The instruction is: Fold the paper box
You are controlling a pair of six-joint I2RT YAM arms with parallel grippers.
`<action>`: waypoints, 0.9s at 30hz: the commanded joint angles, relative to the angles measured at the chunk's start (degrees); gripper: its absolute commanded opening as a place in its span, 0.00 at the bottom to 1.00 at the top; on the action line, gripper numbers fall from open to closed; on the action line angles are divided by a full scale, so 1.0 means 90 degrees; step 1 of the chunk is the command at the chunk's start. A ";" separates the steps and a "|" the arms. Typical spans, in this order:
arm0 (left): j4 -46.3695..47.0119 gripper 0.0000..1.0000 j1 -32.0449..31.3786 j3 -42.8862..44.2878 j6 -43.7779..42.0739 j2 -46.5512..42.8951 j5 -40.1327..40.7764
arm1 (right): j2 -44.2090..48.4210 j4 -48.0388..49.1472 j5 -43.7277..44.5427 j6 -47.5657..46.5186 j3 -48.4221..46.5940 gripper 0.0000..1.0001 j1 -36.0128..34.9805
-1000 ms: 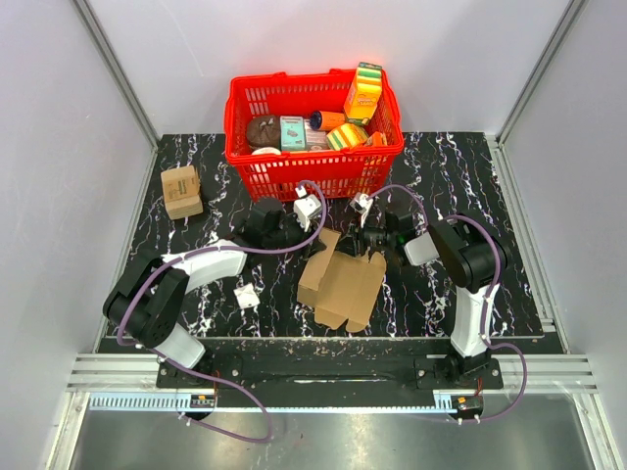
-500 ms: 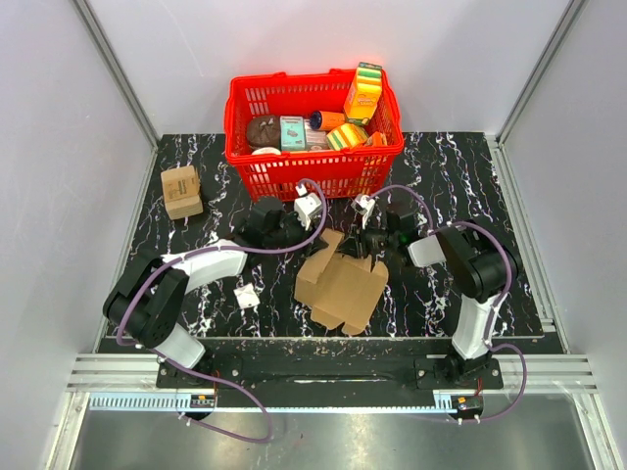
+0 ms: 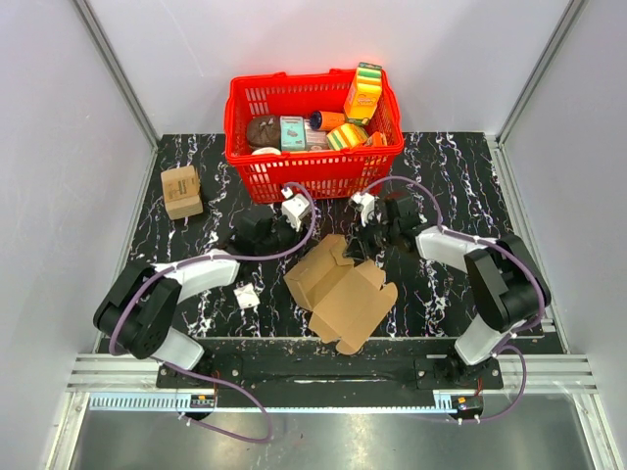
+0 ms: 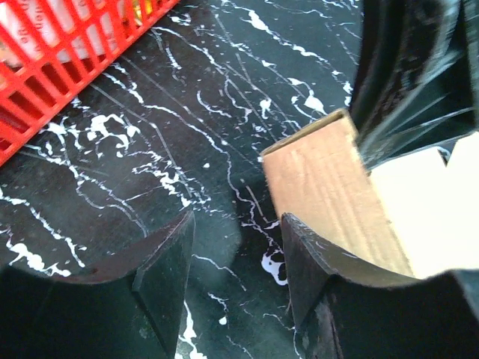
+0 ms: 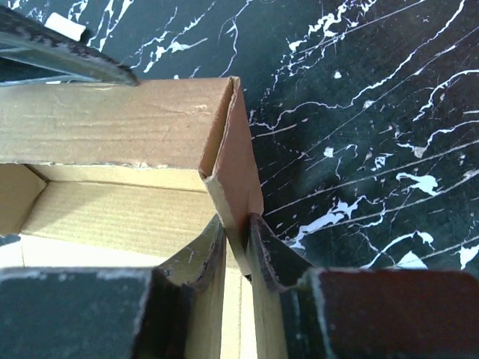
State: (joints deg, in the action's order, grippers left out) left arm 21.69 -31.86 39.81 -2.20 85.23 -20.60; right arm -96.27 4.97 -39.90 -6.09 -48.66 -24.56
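Paper box [image 3: 343,292], near red basket [image 3: 323,174]: likely light, stiff, creasable; hold by wall edges. Right claw [image 5: 236,228] pinches one wall; left claw [image 4: 238,224] agape, empty.

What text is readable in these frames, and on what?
No text can be read.
Marks on the tan box: too small.
Print on the yellow carton and teal pack in the red basket: too small.
Lettering on the white pack behind the basket mesh, left wrist view: blurred.
The paper box: blank.
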 commanded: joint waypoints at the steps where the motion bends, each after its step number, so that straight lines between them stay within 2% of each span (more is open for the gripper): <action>1: 0.0529 0.55 0.0053 -0.0195 0.0156 -0.0310 0.0560 | 0.0540 -0.1420 0.0428 -0.0125 -0.0588 0.23 -0.0084; 8: 0.0705 0.57 0.0073 -0.0332 0.0225 -0.0398 0.0863 | 0.0472 -0.3410 0.1219 -0.0241 -0.1564 0.23 -0.0123; 16: 0.0627 0.57 0.0073 -0.0205 0.0225 -0.0183 0.0775 | 0.0101 -0.5491 0.2089 -0.0681 -0.2327 0.24 -0.0289; 22: 0.0539 0.57 0.0073 -0.0117 0.0215 -0.0056 0.0610 | -0.0299 -0.6128 0.2607 -0.0808 -0.2639 0.24 -0.0445; 27: 0.0344 0.56 0.0063 0.0068 0.0186 0.0120 0.0307 | -0.0495 -0.6012 0.2627 -0.0847 -0.2650 0.32 -0.0494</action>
State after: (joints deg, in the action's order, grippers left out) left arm 23.68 -31.51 37.32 -0.64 85.06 -15.18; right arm -99.92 -47.22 -18.09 -12.40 -70.39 -28.40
